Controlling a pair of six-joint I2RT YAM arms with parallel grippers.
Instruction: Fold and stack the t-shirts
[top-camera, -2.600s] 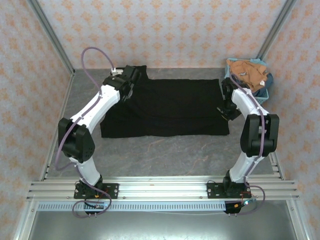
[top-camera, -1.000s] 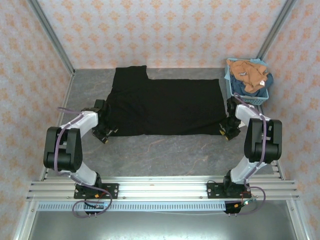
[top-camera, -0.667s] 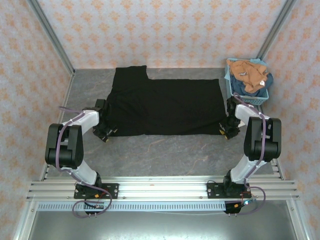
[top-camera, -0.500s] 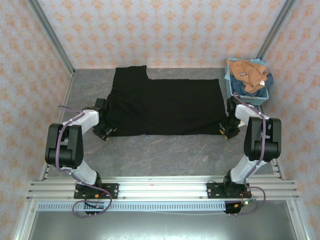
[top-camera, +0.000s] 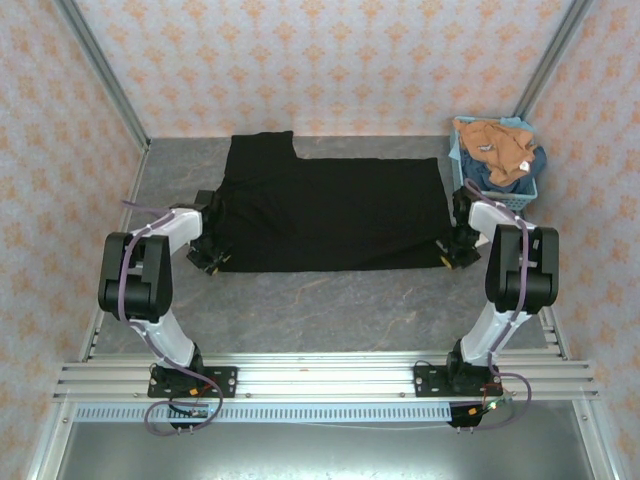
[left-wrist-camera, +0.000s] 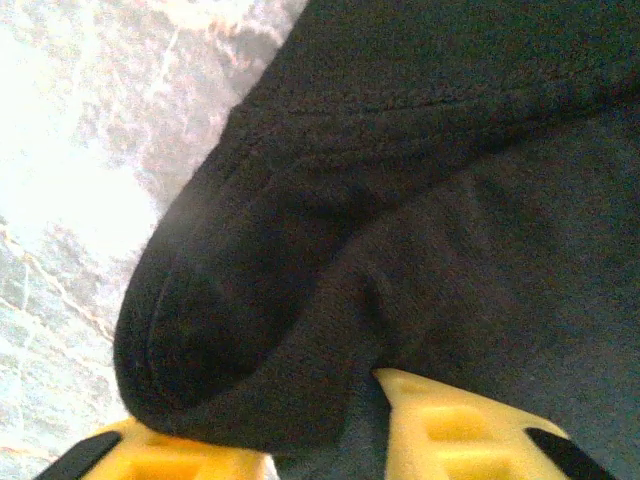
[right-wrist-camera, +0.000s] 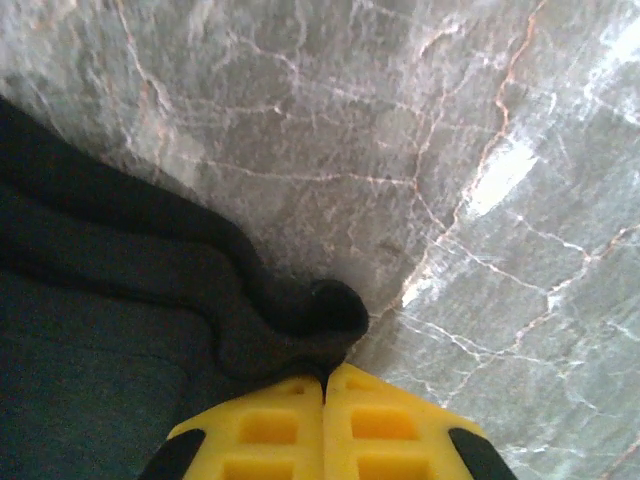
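My left end effector (top-camera: 211, 262) half-closed round near-left corner of black t-shirt (top-camera: 330, 210) (grip unconfirmed); shirt spread on worktop (top-camera: 330, 310), fold unfinished; right end effector (top-camera: 450, 258) pinched shut on near-right corner; orange-tan tee (top-camera: 495, 145), dark blue tee (top-camera: 480, 178) unfolded in basket (top-camera: 531, 190)

From overhead, the left gripper (top-camera: 210, 258) at 9 o'clock and the right gripper (top-camera: 452, 255) at 3 o'clock were too small and dark against the black t-shirt (top-camera: 330, 210) for us to read their jaws. In the left wrist view the bottom edge cut off both yellow fingers (left-wrist-camera: 450, 435), and bunched cloth filled the gap, so we could not tell whether they pinched it. In the right wrist view the fingers (right-wrist-camera: 270, 425) met, cut off at 6 o'clock; whether hem lay between them was hidden. In the basket (top-camera: 528, 190) at 2 o'clock, the orange-tan t-shirt (top-camera: 495, 145) covered most of the dark blue t-shirt (top-camera: 487, 178).
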